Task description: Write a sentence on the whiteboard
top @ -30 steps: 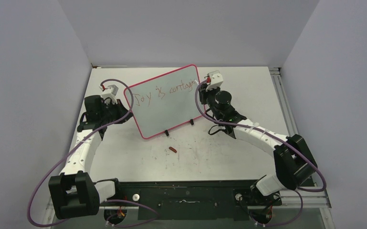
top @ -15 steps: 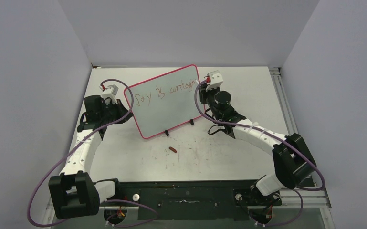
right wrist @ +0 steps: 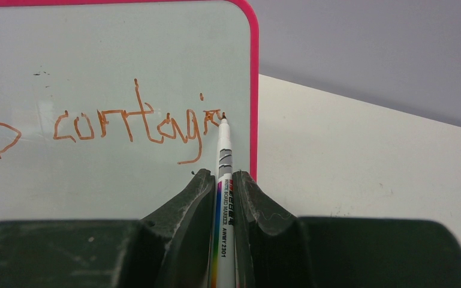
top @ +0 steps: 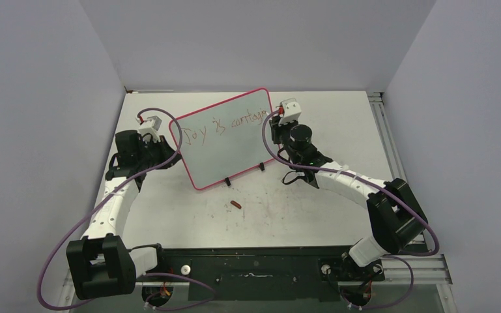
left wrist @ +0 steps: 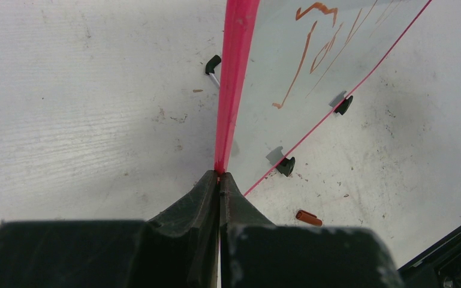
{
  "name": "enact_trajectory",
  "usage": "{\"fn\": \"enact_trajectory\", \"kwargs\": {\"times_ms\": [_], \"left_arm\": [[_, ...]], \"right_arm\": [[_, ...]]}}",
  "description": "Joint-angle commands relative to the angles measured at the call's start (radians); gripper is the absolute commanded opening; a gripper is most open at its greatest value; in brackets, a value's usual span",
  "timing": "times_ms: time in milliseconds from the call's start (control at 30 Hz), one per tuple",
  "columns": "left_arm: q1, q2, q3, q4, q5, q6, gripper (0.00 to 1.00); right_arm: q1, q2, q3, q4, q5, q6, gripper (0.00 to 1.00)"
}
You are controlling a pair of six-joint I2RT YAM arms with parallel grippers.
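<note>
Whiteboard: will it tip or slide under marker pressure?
Probably tippy: the whiteboard stands on two small black feet. Likely stiff: its frame runs straight from the shut left gripper. That clamp should resist the marker push.

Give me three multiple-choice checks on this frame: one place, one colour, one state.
1. Where is the red cap?
A. on the table, between the board and the arm bases
B. stuck on the board
C. in an end effector

2. What colour is the board's frame?
A. blue
B. black
C. pink-red

3. What state is the right end effector in?
A. open and empty
B. shut on the marker
C. shut on the frame

Key:
1 A: the cap lies loose on the table below the board in the top view.
2 C: the rim shows pink-red in both wrist views.
3 B: its fingers clamp the marker, whose tip is at the writing.
</note>
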Motion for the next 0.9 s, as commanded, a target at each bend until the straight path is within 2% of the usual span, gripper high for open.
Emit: {"fn": "enact_trajectory", "kwargs": {"times_ms": [0,533,867], "left_arm": [[-0.009,-0.005,0.042,0.014,0.01,0.008,0.0],[-0.009,-0.009,0.042,0.014,0.012,0.008,0.0],[-0.01,-0.009,0.042,0.015,0.011,0.008,0.0]], "right_arm": [[0.007,-0.006,0.025,0.047,0.009,-0.008,0.05],[0.008,-0.035,-0.029,0.028,0.031,0.008,0.05],[0.006,-0.025,0.006,0.053,0.049,-0.012,0.05]]}}
